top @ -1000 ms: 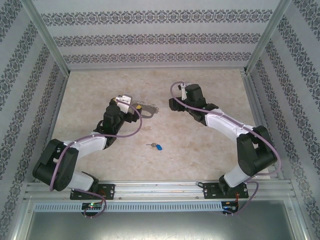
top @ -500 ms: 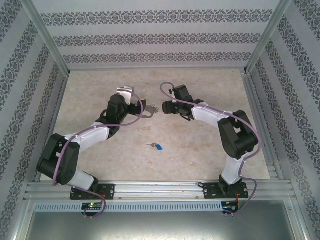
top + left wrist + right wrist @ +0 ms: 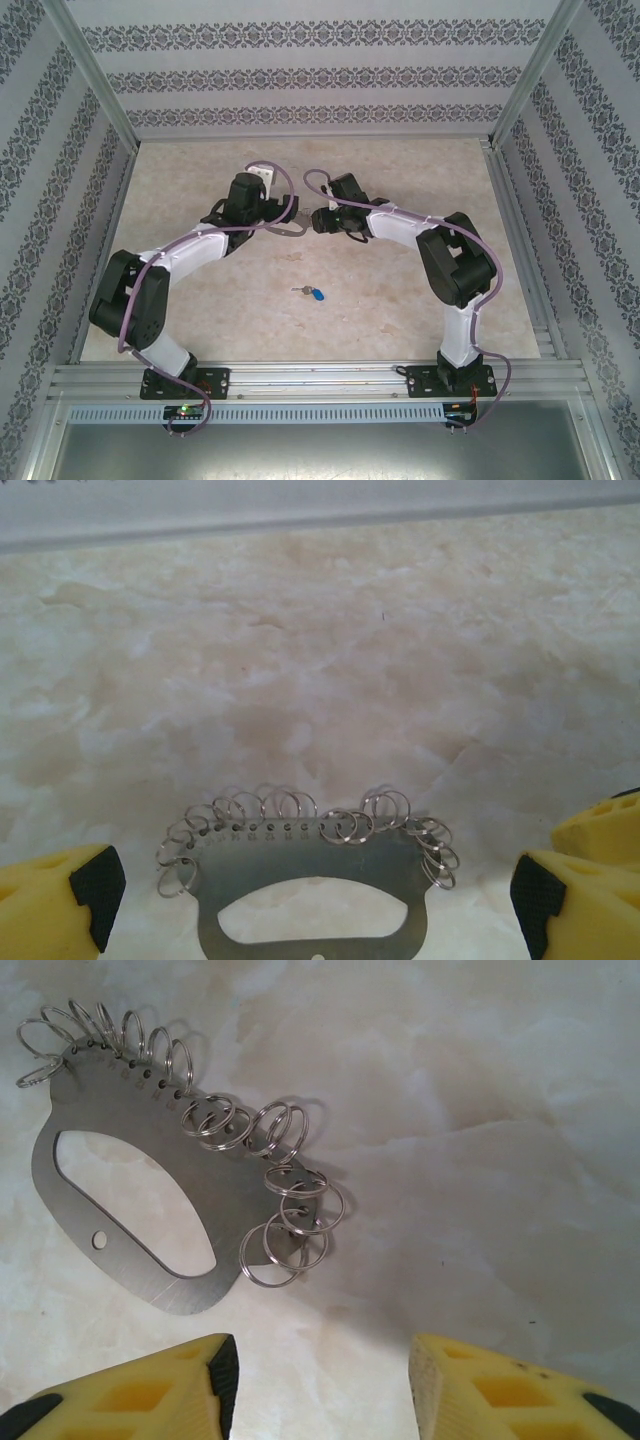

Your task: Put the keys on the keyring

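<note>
The keys [image 3: 313,293] lie alone on the worktop [image 3: 200,170], near the middle. Farther back, at 12 o'clock from them, the keyring [image 3: 292,229] lies flat. The left pincer [image 3: 283,213] is wide apart on both sides of it, not touching. The right pincer [image 3: 321,219], at its 3 o'clock, is apart and holds nothing.
</note>
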